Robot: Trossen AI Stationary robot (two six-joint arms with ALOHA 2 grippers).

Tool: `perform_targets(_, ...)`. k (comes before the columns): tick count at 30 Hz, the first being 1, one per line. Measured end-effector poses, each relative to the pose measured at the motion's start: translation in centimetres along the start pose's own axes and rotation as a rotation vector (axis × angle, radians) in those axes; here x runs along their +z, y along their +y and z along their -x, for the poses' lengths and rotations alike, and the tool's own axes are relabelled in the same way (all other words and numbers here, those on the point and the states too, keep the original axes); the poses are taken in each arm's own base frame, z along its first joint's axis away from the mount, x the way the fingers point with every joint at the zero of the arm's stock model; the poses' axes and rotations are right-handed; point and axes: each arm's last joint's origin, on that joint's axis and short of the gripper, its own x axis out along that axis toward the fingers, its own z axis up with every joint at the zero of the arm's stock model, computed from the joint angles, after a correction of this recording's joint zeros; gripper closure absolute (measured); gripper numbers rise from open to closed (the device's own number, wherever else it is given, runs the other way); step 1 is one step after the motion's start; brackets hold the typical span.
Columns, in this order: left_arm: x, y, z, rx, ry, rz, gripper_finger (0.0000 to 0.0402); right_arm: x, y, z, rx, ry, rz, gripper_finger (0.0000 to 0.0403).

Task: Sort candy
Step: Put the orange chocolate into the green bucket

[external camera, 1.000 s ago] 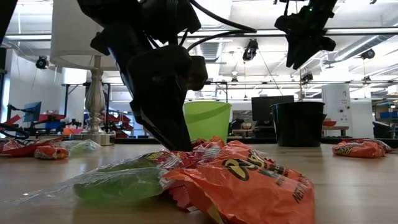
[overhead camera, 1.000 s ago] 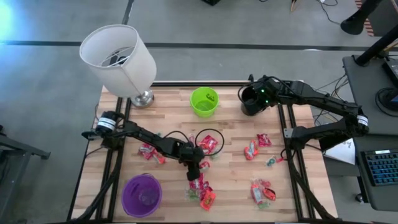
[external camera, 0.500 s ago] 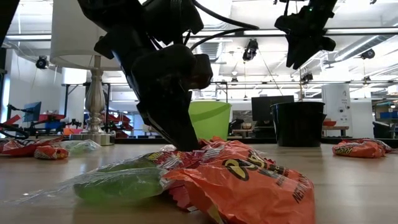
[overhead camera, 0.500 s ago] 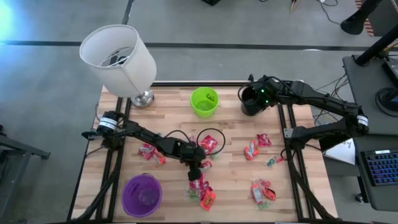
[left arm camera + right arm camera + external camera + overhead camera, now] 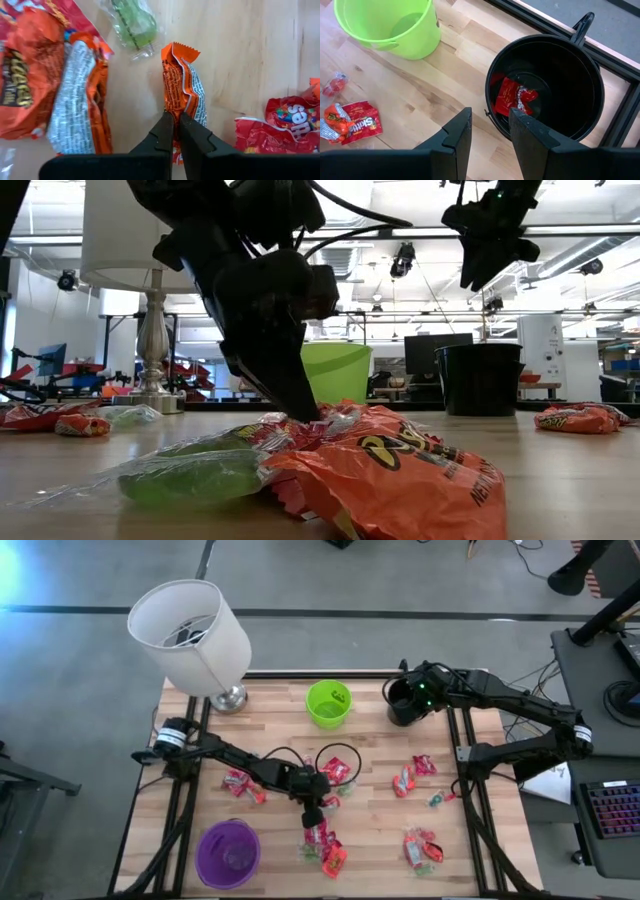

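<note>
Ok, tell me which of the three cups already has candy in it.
The black cup under the right gripper: a red packet lies on its bottom. The green cup beside it looks empty, and nothing shows inside the purple cup.

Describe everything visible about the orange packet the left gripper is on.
The orange packet is a small crinkly foil wrapper, orange with a silvery-white printed panel and a jagged sealed end. It lies on the wooden table near the pile of candy. The left gripper is shut on its near end. A clear wrapper with a green sweet lies just beyond it; whether they touch is unclear.
</note>
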Motion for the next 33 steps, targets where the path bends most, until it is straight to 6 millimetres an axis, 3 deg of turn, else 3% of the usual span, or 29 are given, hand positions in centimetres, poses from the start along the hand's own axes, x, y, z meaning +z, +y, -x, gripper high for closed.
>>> perform_targets(12, 0.9, -0.5, 1.9, -0.034, -0.048, 0.006, 0.0401, 0.0, 0.0, 0.0, 0.000, 0.001, -0.001, 0.0280)
perform_targets(18, 1.6, -0.4, 3.7, 0.052, -0.121, 0.018, 0.0401, 0.0, 0.0, 0.0, 0.000, 0.001, -0.001, 0.0280)
perform_targets(33, 4.9, 3.4, 8.9, 0.285, -0.371, 0.187, 0.0401, 0.0, 0.0, 0.0, -0.001, 0.001, -0.001, 0.0280)
